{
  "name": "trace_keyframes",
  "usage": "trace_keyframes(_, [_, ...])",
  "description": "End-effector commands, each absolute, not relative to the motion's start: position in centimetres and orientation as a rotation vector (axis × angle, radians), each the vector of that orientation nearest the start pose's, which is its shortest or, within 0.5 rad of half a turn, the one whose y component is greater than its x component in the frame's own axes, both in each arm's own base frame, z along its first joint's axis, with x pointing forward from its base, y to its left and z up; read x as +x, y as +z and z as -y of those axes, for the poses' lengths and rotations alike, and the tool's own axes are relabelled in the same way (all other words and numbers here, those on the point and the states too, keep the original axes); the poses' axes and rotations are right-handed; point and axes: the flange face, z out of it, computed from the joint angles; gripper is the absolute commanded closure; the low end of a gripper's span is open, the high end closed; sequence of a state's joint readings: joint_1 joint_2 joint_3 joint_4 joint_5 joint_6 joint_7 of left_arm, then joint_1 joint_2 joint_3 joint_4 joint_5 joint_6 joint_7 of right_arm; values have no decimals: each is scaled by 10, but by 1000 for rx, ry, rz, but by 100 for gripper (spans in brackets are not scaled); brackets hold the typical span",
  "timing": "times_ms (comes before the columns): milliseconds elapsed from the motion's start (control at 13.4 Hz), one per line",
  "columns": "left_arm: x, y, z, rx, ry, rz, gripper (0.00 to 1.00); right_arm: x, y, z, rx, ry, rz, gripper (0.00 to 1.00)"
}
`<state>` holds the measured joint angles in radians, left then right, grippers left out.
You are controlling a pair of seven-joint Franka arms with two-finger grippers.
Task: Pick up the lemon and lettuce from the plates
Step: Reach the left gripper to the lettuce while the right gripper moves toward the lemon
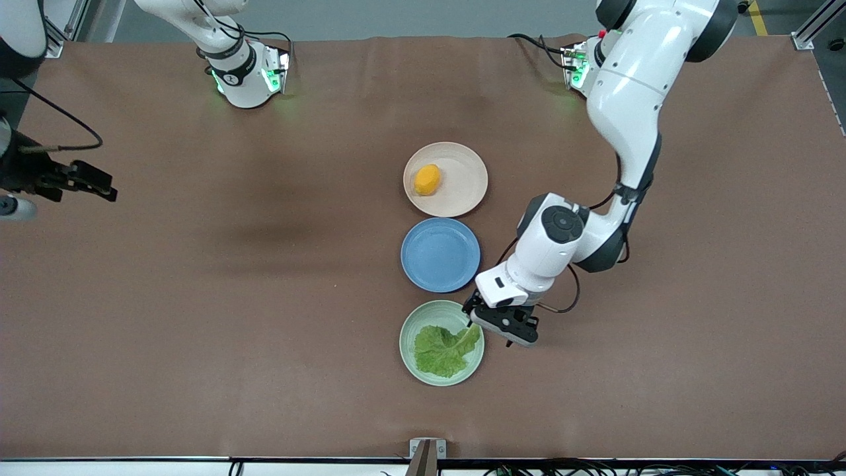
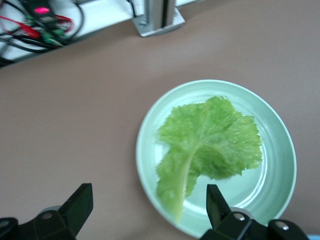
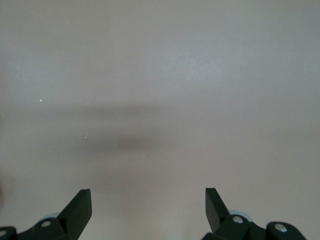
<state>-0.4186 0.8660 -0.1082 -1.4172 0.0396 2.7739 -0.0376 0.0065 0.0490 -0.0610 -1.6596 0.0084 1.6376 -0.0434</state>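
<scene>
Three plates sit in a line down the middle of the brown bench (image 1: 198, 330), running away from the front camera. The farthest one is the beige-pink plate (image 1: 462, 182), with the lemon (image 1: 427, 179) on it, off-centre toward the right arm's end. It's a small oval, yellow-orange, with slightly pointed tips, and its long axis runs roughly along the line of plates, tipped a bit. In the middle is a blue plate (image 1: 440, 254) with nothing on it. Nearest the camera is the pale green plate (image 1: 411, 330) with the lettuce (image 1: 443, 350) lying flat in it: one crinkly bright green leaf with a pale rib. In the front view the stem end points up toward the left arm's side of the rim, with the frilly wide part spreading toward the camera.

The left pincer (image 1: 486, 318) hangs over the rim of the green plate right by that stem end, fingers spread wide and holding nothing; the left wrist view shows the leaf (image 2: 207, 145) between and ahead of the two fingertips (image 2: 216, 202). The right pincer (image 1: 99, 182) waits over bare bench at the right arm's end, also spread apart and empty.

No readable writing or labels anywhere that I can make out.
</scene>
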Motion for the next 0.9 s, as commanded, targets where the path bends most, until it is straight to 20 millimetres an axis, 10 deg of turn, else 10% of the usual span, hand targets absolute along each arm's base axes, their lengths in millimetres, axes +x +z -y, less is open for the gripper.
trace_keyframes(0, [678,210,386,-3148,-856,-757,1,570,555,4,-3084,135,-176,0])
trace_keyframes(448, [667,170,406,-3108,-930,-847,20,546,522,-156,-3004,214,-569,0])
trace_keyframes(821, [665,165,404,-3049,-924,-963,63,486,452,-308,-2943,127,-824,0])
